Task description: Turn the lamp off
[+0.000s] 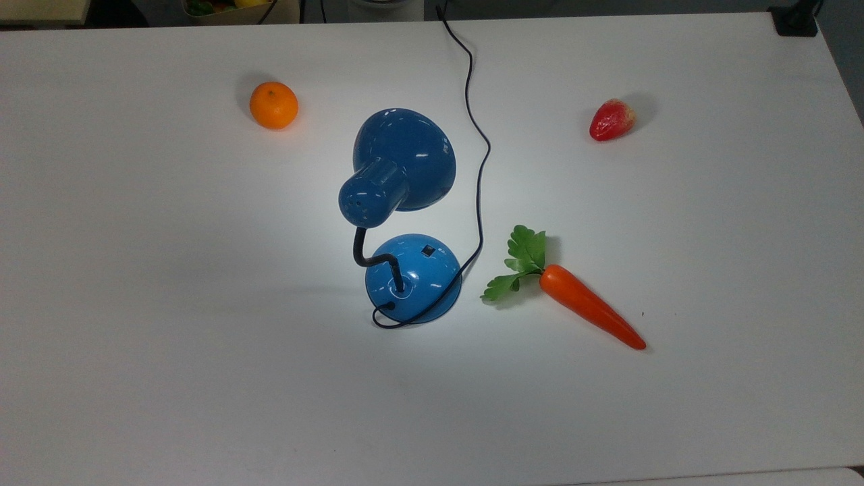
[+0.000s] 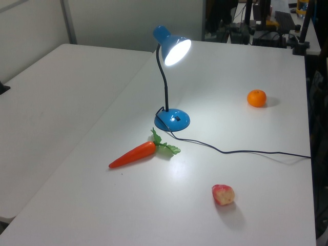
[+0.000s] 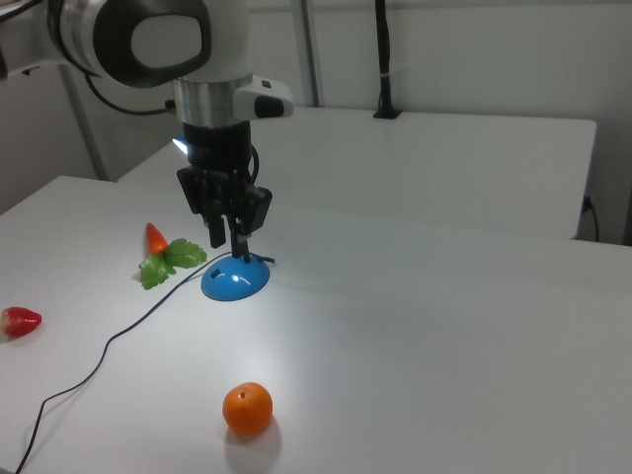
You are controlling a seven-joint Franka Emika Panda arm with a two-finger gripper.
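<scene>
One small black switch (image 1: 427, 251) on the lit lamp (image 1: 403, 202)'s glossy base is my target; my gripper (image 3: 227, 237) is partly open; whether it's moving, I can't tell.

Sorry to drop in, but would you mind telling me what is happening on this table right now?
A Franka arm is set up to switch off the blue desk lamp, which is lit and throwing a bright pool on the white table. In the right view the gripper appears in front of the lamp, fingers pointing down. The small black switch sits on the domed base. A toy carrot, an orange and a strawberry lie apart from the lamp.
</scene>
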